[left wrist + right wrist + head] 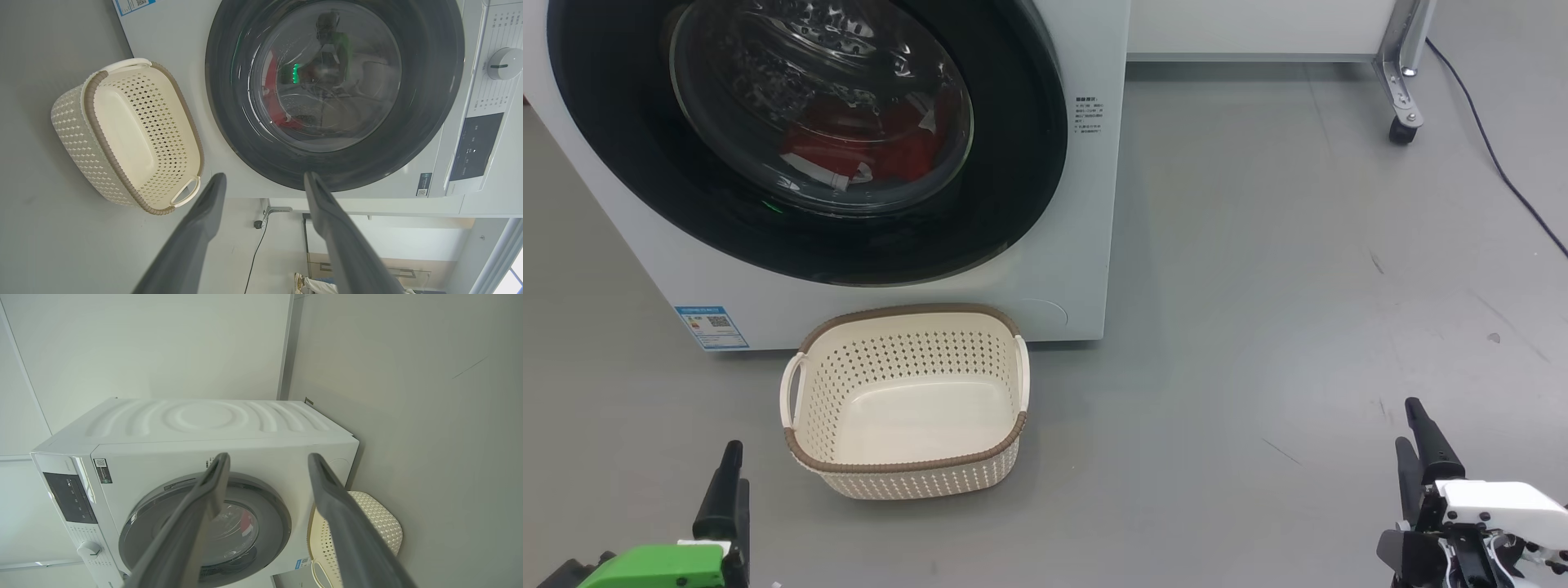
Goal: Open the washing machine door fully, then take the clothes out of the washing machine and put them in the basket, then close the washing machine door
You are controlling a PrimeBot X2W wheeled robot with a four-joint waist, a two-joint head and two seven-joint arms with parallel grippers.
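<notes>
The left gripper (264, 176) and right gripper (269, 457) each hold their dark fingers spread wide, gripping nothing, low over the grey floor (1258, 327) and pointing toward the washing machine (1086, 245). The basket (907, 314) stands just in front of it, bare cream bottom showing. The red clothes (866, 151) lie in the drum behind the shut door (1013, 163).

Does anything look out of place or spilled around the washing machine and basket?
Nothing stands out. The washing machine door looks shut with the clothes inside, and the basket stands upright and empty on the floor in front.
</notes>
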